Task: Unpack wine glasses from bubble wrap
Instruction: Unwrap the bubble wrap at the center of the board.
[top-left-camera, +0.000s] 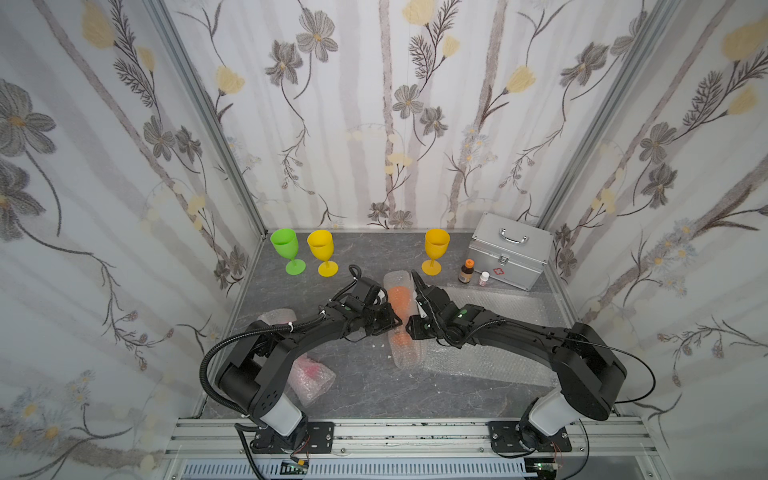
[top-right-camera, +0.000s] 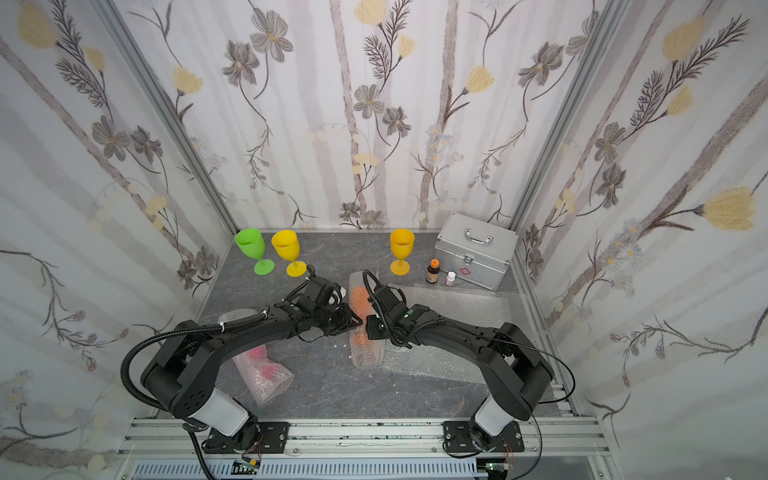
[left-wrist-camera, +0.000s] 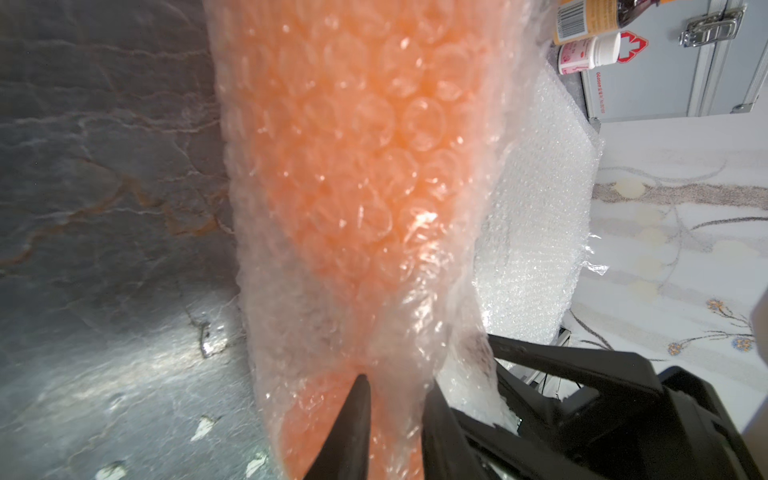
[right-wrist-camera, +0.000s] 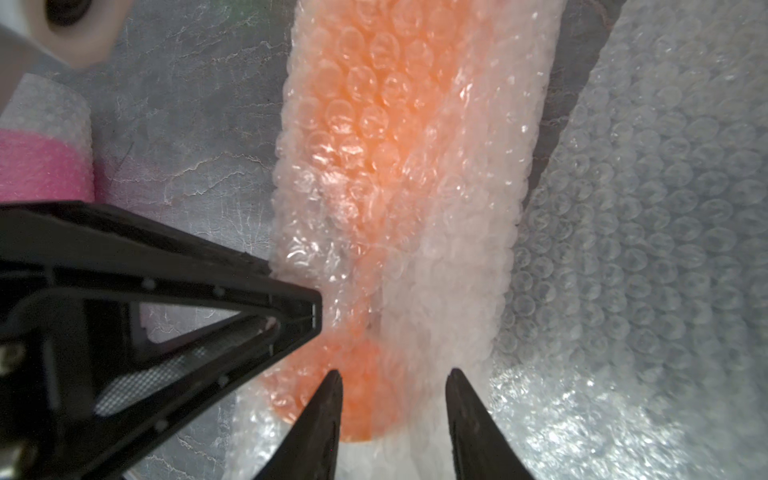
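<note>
orange goblet (left-wrist-camera: 353, 166) blurred inside wrap (top-left-camera: 405, 357), pink goblet (top-left-camera: 311, 369) part-hidden

Standing goblets: lime green goblet (top-left-camera: 286, 248), yellow goblet (top-left-camera: 321, 248), amber-yellow goblet (top-left-camera: 436, 246). Clear, dimpled bubble wrap (left-wrist-camera: 532, 208) shows an orange goblet (left-wrist-camera: 353, 166) and a pink goblet (top-left-camera: 311, 369) through it. Table (top-left-camera: 374, 390): dark grey, marbled. Case (top-left-camera: 509, 253): silver, red cross outline. Walls (top-left-camera: 374, 124): white, grey-and-yellow floral pattern.
</note>
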